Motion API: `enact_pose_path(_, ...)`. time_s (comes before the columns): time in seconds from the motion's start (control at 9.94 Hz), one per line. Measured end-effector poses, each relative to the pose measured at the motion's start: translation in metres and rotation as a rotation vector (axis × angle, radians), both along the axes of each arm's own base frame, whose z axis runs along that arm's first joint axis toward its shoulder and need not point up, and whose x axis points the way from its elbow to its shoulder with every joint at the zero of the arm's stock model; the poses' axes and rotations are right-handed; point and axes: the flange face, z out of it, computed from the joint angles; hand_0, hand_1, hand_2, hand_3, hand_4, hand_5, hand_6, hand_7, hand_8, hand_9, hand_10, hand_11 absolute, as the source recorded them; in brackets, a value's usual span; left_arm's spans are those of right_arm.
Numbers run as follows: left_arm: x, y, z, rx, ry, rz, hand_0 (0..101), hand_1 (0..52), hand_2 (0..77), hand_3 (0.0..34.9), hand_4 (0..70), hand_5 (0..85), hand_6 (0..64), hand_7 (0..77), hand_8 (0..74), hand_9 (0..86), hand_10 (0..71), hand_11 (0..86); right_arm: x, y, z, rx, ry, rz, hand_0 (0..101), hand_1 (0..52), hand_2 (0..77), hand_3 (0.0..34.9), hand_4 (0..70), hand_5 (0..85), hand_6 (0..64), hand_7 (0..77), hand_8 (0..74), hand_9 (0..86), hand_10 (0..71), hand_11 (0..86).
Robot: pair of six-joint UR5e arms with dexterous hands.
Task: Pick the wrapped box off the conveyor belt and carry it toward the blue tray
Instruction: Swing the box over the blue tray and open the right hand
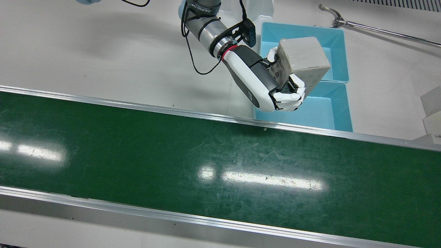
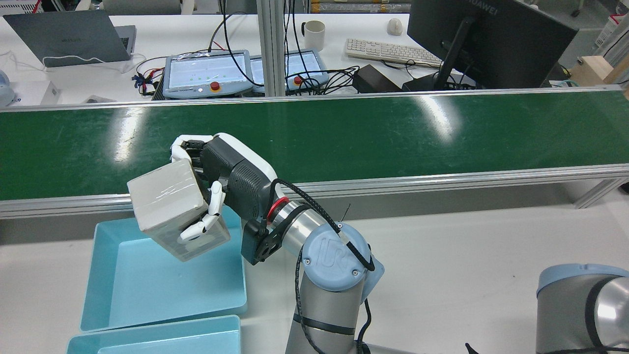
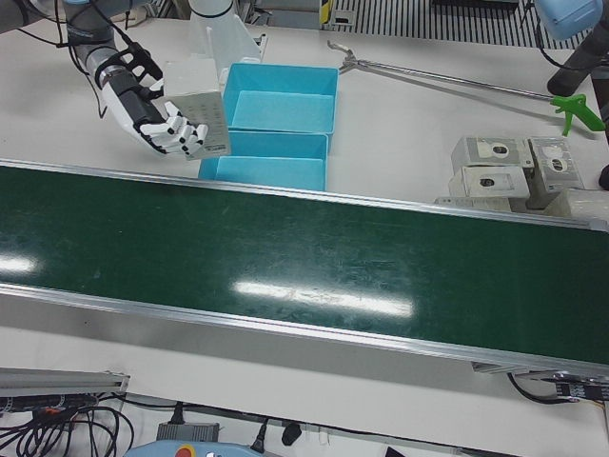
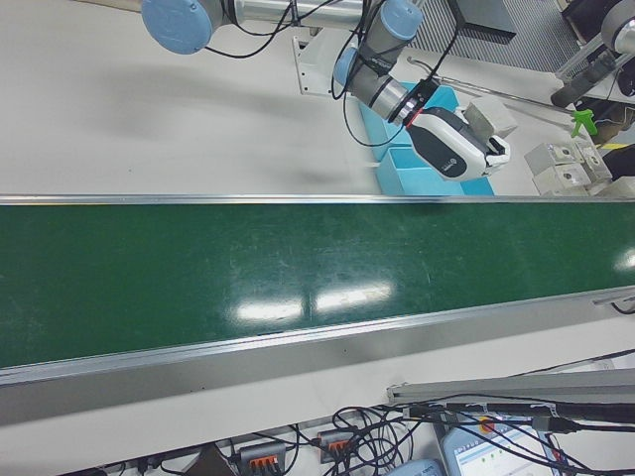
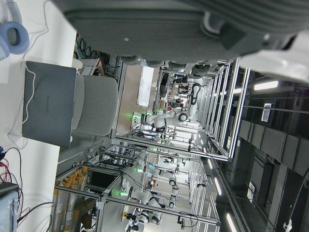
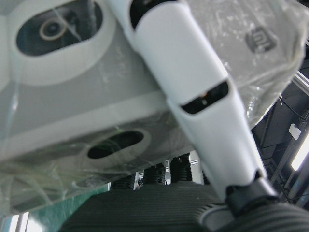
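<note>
The wrapped box (image 1: pixel 305 57) is clasped in the right hand (image 1: pixel 275 86). The fingers (image 1: pixel 291 98) are curled around one end of it and a thumb is pressed against the opposite face. In the right hand view, clear film is seen stretched over the box's pale surface, with one white finger laid across it.

The box is held tilted and raised clear above the two blue trays (image 1: pixel 339 113). Which of the two lies directly beneath it cannot be told. The trays are set side by side on the white table (image 1: pixel 103 51), one of them just beside the rail of the green conveyor belt (image 1: pixel 137 144). No object is seen on the belt itself.

Of the left hand (image 5: pixel 183 29), a dark underside is caught at the edge of its own view. Its fingers are spread.
</note>
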Motion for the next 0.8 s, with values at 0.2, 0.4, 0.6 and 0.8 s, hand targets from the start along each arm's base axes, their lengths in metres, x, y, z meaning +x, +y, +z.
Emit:
enact_pose_path(0.2,0.000,0.000,0.000,0.000,0.000,0.000,0,0.0,0.5,0.0,0.0,1.1,0.0,0.5,0.5,0.0,0.5,0.0,-0.018,0.014,-0.010,0.012,-0.021,-0.031,50,0.0,33.3,0.8,42.5,71.4,42.5,71.4,45.8,69.3,41.5,51.3)
enact_pose_path(0.4,0.000,0.000,0.000,0.000,0.000,0.000,0,0.0,1.1,0.0,0.0,1.1,0.0,0.5,0.5,0.0,0.5,0.0,-0.024,0.020,-0.012,0.016,-0.028,-0.043,52,0.5,32.2,3.1,30.0,59.5,31.6,62.7,44.2,67.6,40.9,56.7)
enact_pose_path(0.6,0.000,0.000,0.000,0.000,0.000,0.000,0,0.0,1.1,0.0,0.0,1.1,0.0,0.5,0.5,0.0,0.5,0.0,-0.025,0.022,-0.015,0.019,-0.033,-0.047,63,13.1,16.9,10.2,10.9,41.5,13.6,45.8,30.5,53.5,27.3,49.6)
enact_pose_path(0.8,0.000,0.000,0.000,0.000,0.000,0.000,0,0.0,1.1,0.0,0.0,1.1,0.0,0.5,0.5,0.0,0.5,0.0,-0.022,0.024,-0.020,0.026,-0.045,-0.050,54,15.8,19.1,18.1,12.5,18.0,6.0,22.9,12.0,40.4,3.8,34.9)
